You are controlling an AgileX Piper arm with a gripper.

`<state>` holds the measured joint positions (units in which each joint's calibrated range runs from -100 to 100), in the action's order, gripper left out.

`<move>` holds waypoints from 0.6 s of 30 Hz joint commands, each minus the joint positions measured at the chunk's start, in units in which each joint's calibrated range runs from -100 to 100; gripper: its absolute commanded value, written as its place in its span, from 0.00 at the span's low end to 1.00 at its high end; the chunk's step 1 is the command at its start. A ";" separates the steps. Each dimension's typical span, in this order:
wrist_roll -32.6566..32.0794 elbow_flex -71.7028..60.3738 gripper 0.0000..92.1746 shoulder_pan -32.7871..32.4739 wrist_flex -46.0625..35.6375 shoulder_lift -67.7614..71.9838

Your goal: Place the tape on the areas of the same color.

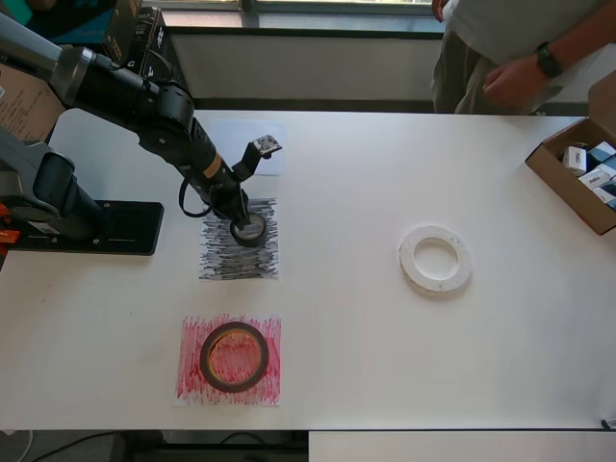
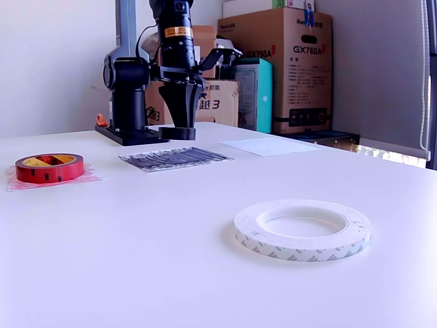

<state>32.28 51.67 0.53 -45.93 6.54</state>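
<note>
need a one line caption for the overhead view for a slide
Gripper holds the black tape over the black sheet; red tape on red sheet, white tape waits.

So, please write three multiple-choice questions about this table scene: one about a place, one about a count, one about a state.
1. Where is the red tape roll?
A. on the red scribbled paper sheet
B. on the plain white paper sheet
C. in the cardboard box

2. How many tape rolls are in sight?
A. one
B. two
C. three

3. What is the state of the black tape roll?
A. lying on bare table
B. held between the gripper fingers above the black scribbled paper sheet
C. stacked on the white tape roll

Answers:
1 A: the overhead view shows the roll inside the red sheet.
2 C: red, black and white rolls.
3 B: the exterior view shows it clear of the sheet.
</note>
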 commanded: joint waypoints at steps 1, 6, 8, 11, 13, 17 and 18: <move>0.29 -0.28 0.00 0.32 -0.27 0.75; 0.29 1.17 0.00 0.24 1.34 0.94; 1.03 2.81 0.00 0.24 3.63 0.94; 2.09 4.45 0.00 0.32 5.84 0.85; 2.09 4.45 0.00 0.32 5.92 0.85; 2.09 4.45 0.00 0.32 5.92 0.85; 2.09 4.45 0.00 0.32 5.92 0.85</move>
<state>33.94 56.31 0.53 -39.34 7.30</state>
